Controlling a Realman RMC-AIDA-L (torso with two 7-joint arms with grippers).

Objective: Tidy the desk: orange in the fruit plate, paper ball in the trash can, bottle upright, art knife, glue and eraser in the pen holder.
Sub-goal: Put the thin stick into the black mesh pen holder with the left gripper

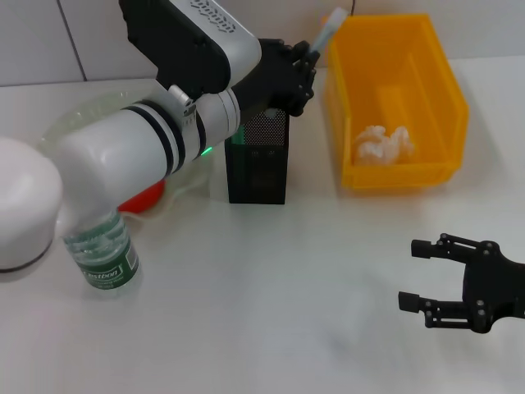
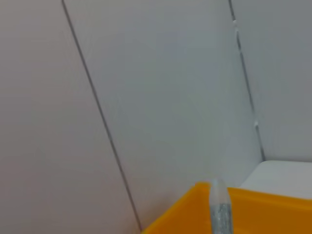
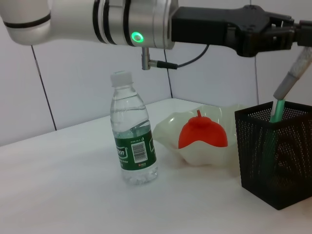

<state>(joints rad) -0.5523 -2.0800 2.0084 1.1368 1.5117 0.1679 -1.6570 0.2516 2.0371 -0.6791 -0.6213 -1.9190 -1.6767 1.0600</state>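
Your left gripper point(image 1: 305, 67), top centre, pinches the glue stick point(image 3: 287, 87); its grey end is just above the pen holder point(image 1: 257, 156). Lower it straight before releasing. Right gripper point(image 1: 447, 283), bottom right, idles spread.

Trash can point(image 1: 429, 98): bright orange-yellow plastic, plain. Paper ball point(image 1: 382, 144) inside it: crumpled white.

Pen holder point(image 1: 257, 156): black metal mesh; a green stick shows in it.

Fruit plate point(image 3: 204, 153): translucent pale green. Orange point(image 3: 202, 133) in it: red-orange.

Bottle point(image 3: 132, 141): clear plastic, green label with white print and a barcode, white cap.

Left arm point(image 1: 139, 139): white shell, black bands, small green light; left gripper point(image 1: 305, 61) black. Right gripper point(image 1: 418, 275): black.

Table point(image 1: 271, 295): white. Wall: pale grey tiles, dark seams.
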